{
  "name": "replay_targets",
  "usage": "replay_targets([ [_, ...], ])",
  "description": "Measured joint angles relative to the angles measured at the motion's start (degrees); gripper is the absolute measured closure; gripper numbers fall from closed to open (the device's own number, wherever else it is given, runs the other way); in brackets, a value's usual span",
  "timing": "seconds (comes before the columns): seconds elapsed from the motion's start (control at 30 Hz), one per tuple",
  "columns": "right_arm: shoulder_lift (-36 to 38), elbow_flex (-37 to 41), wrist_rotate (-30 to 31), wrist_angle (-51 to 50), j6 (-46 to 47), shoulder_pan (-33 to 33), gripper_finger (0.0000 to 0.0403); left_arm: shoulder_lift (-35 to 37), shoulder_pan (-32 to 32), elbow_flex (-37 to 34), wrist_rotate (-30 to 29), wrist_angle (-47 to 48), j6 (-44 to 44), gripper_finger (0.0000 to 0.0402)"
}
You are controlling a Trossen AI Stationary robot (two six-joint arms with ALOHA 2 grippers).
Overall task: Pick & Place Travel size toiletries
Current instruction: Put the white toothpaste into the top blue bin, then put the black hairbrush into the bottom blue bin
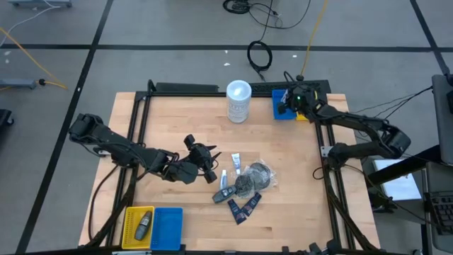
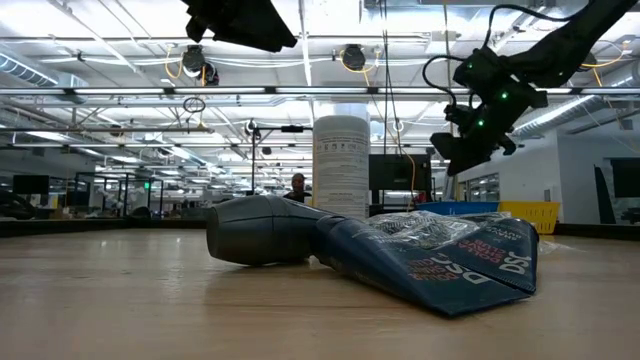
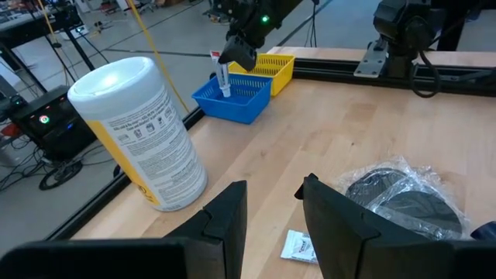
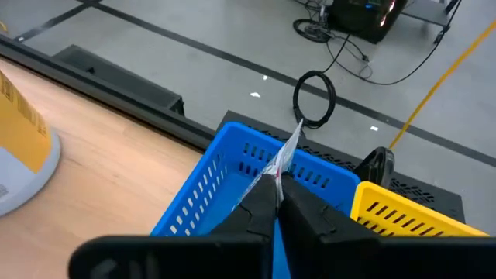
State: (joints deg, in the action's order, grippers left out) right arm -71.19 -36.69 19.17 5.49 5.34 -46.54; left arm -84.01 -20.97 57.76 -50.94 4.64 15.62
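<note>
The travel size toiletries lie in a pile mid-table: small white tubes (image 1: pixel 237 164), a dark grey mini bottle (image 1: pixel 225 193), navy sachets (image 1: pixel 244 205) and clear-wrapped bundles (image 1: pixel 255 176). In the low view the bottle (image 2: pixel 260 230) and a sachet (image 2: pixel 440 260) lie flat on the wood. My left gripper (image 1: pixel 205 159) (image 3: pixel 271 205) hovers open beside the pile, with nothing between its fingers. My right gripper (image 1: pixel 287 101) (image 4: pixel 277 182) is shut on a white tube (image 3: pixel 223 77) above the far blue bin (image 1: pixel 282 110). Another dark bottle (image 1: pixel 144 225) lies in the near yellow bin. My right gripper pinches the white tube between its two fingers near its upper end (image 3: pixel 220 63), coming from above and slanting down. The tube's flat crimped end (image 4: pixel 288 151) sticks out past the fingertips. The tube hangs lifted clear, over the blue bin (image 3: pixel 236 97).
A tall white canister (image 1: pixel 238 100) (image 3: pixel 139 132) stands at the far edge, left of the blue bin. A yellow bin (image 1: pixel 304 110) sits right of that blue bin. A yellow bin (image 1: pixel 138 227) and a blue bin (image 1: pixel 166 227) sit at the near left edge. Bare wood lies right of the pile.
</note>
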Motion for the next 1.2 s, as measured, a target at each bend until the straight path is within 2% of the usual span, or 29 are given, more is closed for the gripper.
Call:
replay_targets([
  [0.2,-0.2,0.0,-0.01,-0.07,-1.57,0.0,0.0365,0.0,0.0,0.0,0.0,0.04,0.02,0.0275],
  [0.63,-0.2,0.0,-0.01,-0.1,-1.7,0.02,0.026,0.0,0.0,0.0,0.0,0.11,0.04,0.0275],
  [0.8,-0.2,0.0,-0.01,-0.12,-1.6,0.52,0.0246,0.0,0.0,0.0,0.0,0.12,0.06,0.0275],
  [1.03,-0.2,0.0,-0.23,-0.12,-1.66,3.28,0.0247,0.0,0.0,0.0,0.0,0.2,0.06,0.0275],
  [1.1,-0.18,0.0,-2.87,-0.14,-1.75,4.29,0.0245,0.0,0.0,0.0,0.0,0.35,0.06,0.0275],
  [1.2,-0.18,0.0,-10.05,-0.69,-1.97,5.95,0.0243,0.0,0.0,0.0,0.0,0.35,0.06,0.0275],
])
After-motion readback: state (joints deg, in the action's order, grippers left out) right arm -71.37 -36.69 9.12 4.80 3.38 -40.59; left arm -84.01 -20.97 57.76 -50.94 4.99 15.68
